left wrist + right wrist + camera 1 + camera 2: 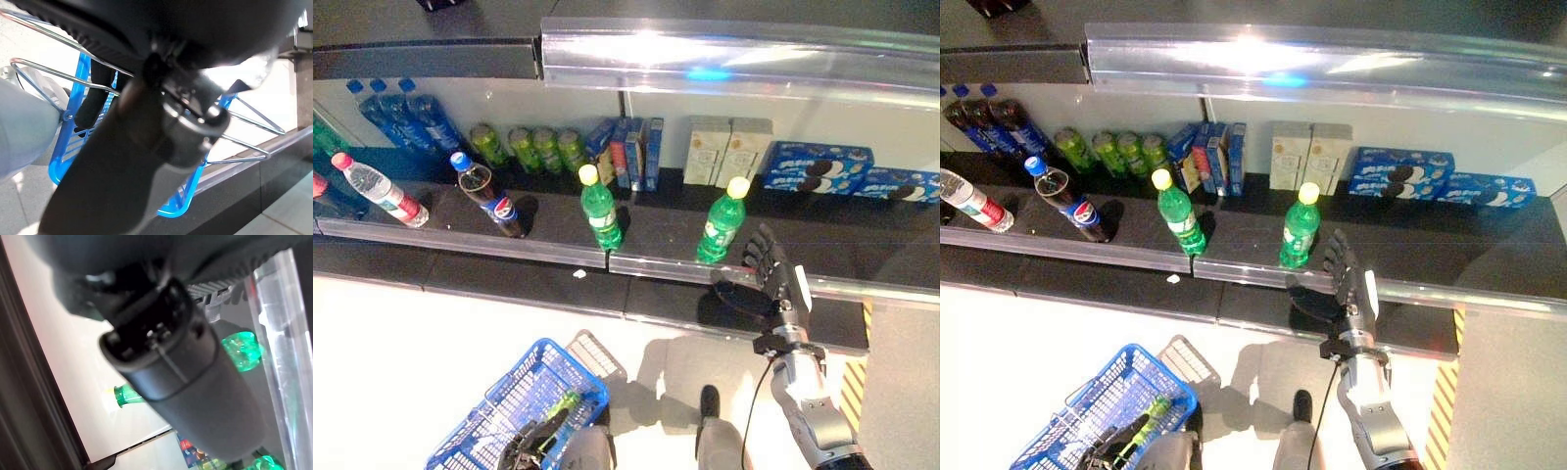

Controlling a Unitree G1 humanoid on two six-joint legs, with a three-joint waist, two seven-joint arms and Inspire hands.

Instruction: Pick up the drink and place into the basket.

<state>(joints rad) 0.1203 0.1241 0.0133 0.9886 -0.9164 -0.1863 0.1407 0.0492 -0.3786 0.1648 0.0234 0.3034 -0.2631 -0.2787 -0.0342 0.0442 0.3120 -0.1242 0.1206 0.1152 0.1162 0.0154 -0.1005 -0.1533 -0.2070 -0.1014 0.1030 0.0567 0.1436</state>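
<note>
Left eye view shows, nearest, the left hand (524,446) low at the frame's bottom, curled round the handle of a blue basket (509,392) hanging over the pale floor (401,343); something green lies inside the basket just past those fingers, though what it is I cannot tell. Farther out, the right hand (773,274) is raised in front of the shelf (558,225), its fingers (762,257) straight and spread, holding nothing. The drink (720,223), a green bottle with a yellow cap, stands upright on the shelf just beside those fingers, on their left and slightly beyond, close but apart from them as far as the head views show. Left of it along the shelf stand a second green bottle (599,208), a cola bottle (487,194) and a water bottle (380,189). Behind them, against the back, sit green cans (529,149), blue cartons (631,152), pale boxes (729,150) and blue biscuit packs (822,166).
</note>
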